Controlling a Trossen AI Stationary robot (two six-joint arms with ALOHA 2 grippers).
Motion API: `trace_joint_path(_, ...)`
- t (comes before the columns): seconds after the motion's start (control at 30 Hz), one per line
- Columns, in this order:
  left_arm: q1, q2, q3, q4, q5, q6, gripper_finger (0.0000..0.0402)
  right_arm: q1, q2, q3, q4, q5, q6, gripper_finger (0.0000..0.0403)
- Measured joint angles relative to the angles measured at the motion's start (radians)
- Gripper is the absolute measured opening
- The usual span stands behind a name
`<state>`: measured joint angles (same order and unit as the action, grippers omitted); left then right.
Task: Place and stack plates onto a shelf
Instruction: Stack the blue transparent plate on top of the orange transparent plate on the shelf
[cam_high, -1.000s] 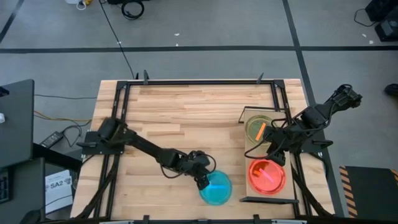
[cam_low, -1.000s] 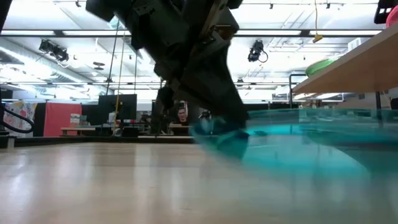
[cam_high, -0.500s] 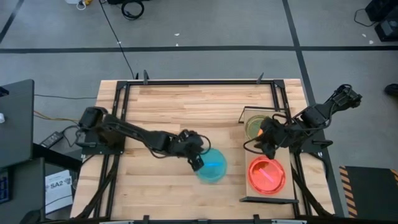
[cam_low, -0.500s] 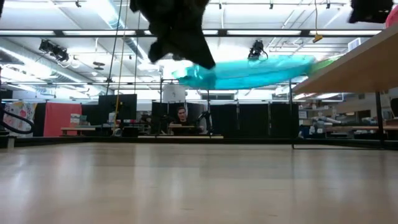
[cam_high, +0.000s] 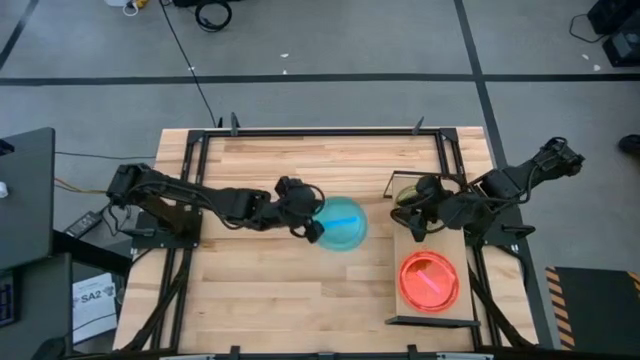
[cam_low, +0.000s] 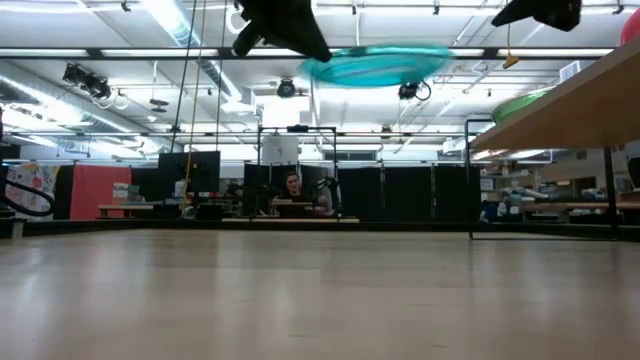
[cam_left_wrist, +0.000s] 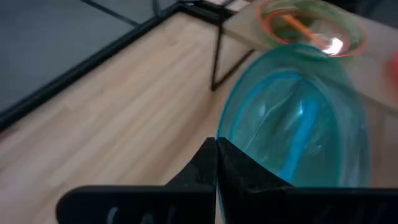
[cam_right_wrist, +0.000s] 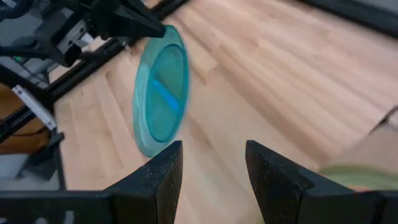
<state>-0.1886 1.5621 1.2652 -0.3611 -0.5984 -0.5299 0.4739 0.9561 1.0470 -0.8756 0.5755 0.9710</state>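
Left gripper (cam_high: 312, 229) has its fingers (cam_left_wrist: 214, 163) pinched together on the rim of the teal plate (cam_high: 341, 224), holding it clear of the table top (cam_high: 300, 170); low view shows the plate (cam_low: 376, 65) well up in the air and roughly level, with the gripper at its edge. From the fingers, the plate extends outward toward the shelf (cam_high: 409, 240) side, not yet over it. In the left wrist view the plate (cam_left_wrist: 292, 124) sits straight ahead of the closed fingertips, and beyond it is the green plate (cam_left_wrist: 311, 25) with an orange one showing through, resting on the shelf board (cam_left_wrist: 373, 62). Right gripper (cam_high: 407, 222) sits over the shelf's far half, just beside the green plate (cam_high: 408, 197), which the arm partly hides. Its fingers (cam_right_wrist: 163, 180) are spread apart with nothing between them; right wrist view looks through the gap at bare table and the teal plate (cam_right_wrist: 160, 96) off ahead, held by the other arm, with a sliver of the green plate (cam_right_wrist: 354, 174) to one side of the fingers. Red-orange plate (cam_high: 430, 281) lies flat on the shelf's near half, apart from both grippers; whether it is a single plate or a stack I cannot tell. In the low view the shelf board (cam_low: 560, 105) shows edge-on, raised on a thin black frame, with the green plate (cam_low: 520, 103) on top.
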Motion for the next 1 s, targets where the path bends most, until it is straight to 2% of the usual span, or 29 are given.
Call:
trace_joint_path(0.33,0.042,-0.003,0.0,0.038,-0.016,0.027,0.0005,-0.078,0.11,0.0,0.188,0.033,-0.156,0.0181)
trace_joint_path(0.57,0.041,-0.003,0.0,0.049,-0.022,0.029,0.0005,-0.146,0.168,0.0,0.209,0.079,-0.212,0.0181)
trace_joint_path(1.0,0.041,-0.003,0.0,0.057,-0.022,0.028,0.0005,-0.201,0.188,-0.001,0.27,0.027,-0.277,0.018)
